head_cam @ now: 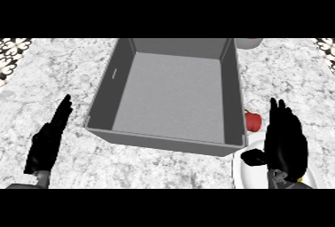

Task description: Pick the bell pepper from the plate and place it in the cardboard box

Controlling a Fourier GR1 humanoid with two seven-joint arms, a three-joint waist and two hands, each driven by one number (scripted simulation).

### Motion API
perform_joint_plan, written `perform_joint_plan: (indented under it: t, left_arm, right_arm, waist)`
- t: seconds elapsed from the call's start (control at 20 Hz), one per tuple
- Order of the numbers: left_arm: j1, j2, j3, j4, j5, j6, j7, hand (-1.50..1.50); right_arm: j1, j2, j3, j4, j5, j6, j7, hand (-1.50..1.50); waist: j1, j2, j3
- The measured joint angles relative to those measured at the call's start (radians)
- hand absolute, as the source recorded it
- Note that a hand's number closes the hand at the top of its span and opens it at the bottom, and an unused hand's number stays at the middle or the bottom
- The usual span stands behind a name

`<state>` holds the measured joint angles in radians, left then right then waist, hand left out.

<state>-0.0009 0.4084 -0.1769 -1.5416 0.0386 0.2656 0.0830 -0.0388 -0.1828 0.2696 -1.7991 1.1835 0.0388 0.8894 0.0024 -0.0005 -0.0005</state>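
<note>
A yellow bell pepper lies on a white plate [249, 173] at the lower right, with a red object beyond it, close to the box's right wall. A large grey cardboard box [103, 91] stands open in the middle of the counter, with nothing inside. My right hand [285, 137] hovers over the plate with straight fingers pointing away from me, mostly hiding the pepper and partly hiding the plate. My left hand [47, 142] stays open at the lower left, fingers up, left of the box.
The counter is white speckled marble. A pale round container [248, 42] shows partly behind the box's far right corner. Patterned tile shows at the top left and top right corners.
</note>
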Motion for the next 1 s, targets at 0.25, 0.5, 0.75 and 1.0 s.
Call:
perform_joint_plan:
  t: [0.25,0.5,0.75,1.0]
  left_arm:
    - [0.006,-0.038,0.03,0.011,-0.038,-0.025,-0.005,0.0]
    - [0.02,-0.069,0.062,-0.001,-0.07,-0.055,-0.005,0.0]
    - [0.023,-0.093,0.097,-0.002,-0.097,-0.089,-0.004,0.0]
    - [0.005,-0.116,0.125,0.005,-0.124,-0.112,0.005,0.0]
  right_arm:
    - [-0.016,0.015,-0.039,0.039,0.008,0.017,-0.014,-1.5]
    - [-0.01,0.021,-0.068,0.046,0.015,0.019,-0.049,-1.5]
    - [-0.021,0.043,-0.096,0.106,0.025,-0.023,-0.09,-1.5]
    - [-0.031,0.067,-0.106,0.144,0.047,-0.049,-0.103,-1.5]
  waist:
    - [-0.001,0.0,0.0]
    - [-0.001,0.0,0.0]
    - [-0.001,0.0,0.0]
    - [-0.001,0.0,0.001]
